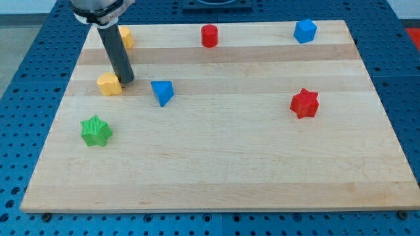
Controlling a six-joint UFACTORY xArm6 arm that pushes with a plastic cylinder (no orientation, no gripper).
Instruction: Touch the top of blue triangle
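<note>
The blue triangle (162, 92) lies on the wooden board (216, 164), left of centre. My tip (126, 80) rests on the board to the triangle's left and slightly above it, a short gap away. The tip sits right beside a yellow heart-shaped block (109, 84), on that block's right side, touching or nearly touching it. The dark rod rises from the tip toward the view's top left.
A second yellow block (126, 37) is partly hidden behind the rod at the top left. A red cylinder (209, 35) stands at top centre, a blue block (304, 31) at top right, a red star (304, 103) at right, a green star (96, 130) at lower left.
</note>
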